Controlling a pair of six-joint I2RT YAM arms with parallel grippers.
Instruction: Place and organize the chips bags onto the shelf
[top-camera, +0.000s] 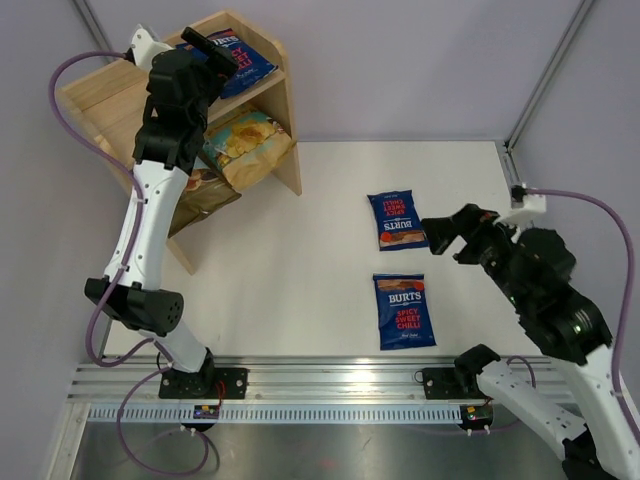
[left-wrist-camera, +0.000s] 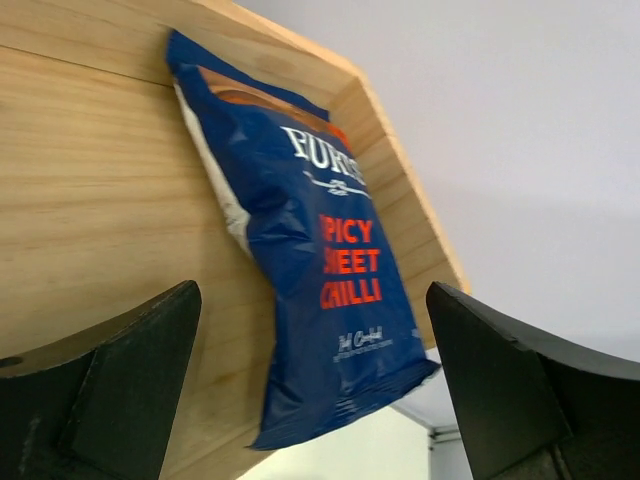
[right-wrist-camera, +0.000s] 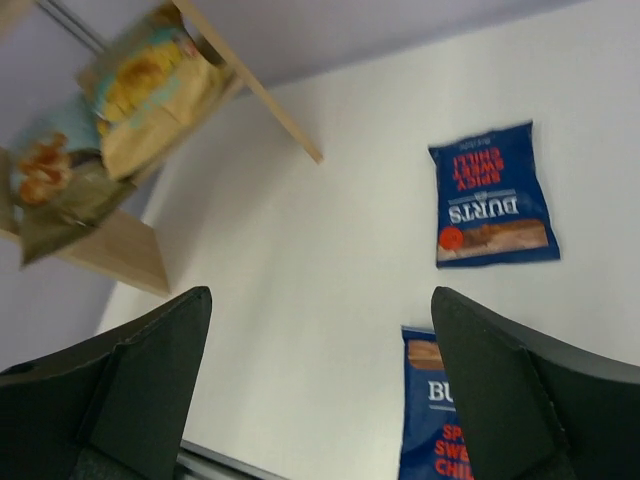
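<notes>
The wooden shelf (top-camera: 105, 100) stands at the far left. One dark blue Burts bag (top-camera: 243, 60) lies on its top tier, and fills the left wrist view (left-wrist-camera: 320, 260). The tan-yellow bag (top-camera: 246, 140) and the pale Cassava bag (top-camera: 200, 193) lie on the lower tier. Two more dark blue bags lie flat on the table, one farther (top-camera: 397, 220) and one nearer (top-camera: 404, 310). My left gripper (top-camera: 212, 48) is open and empty just above the top tier, at the bag's near end (left-wrist-camera: 315, 400). My right gripper (top-camera: 442, 238) is open and empty, raised just right of the farther bag (right-wrist-camera: 320, 400).
The right wrist view shows both table bags, the farther one (right-wrist-camera: 492, 195) and the nearer one (right-wrist-camera: 440, 420), and the shelf's lower tier (right-wrist-camera: 120, 250). A metal rail (top-camera: 330, 380) runs along the near table edge. Walls close in the left, far and right sides.
</notes>
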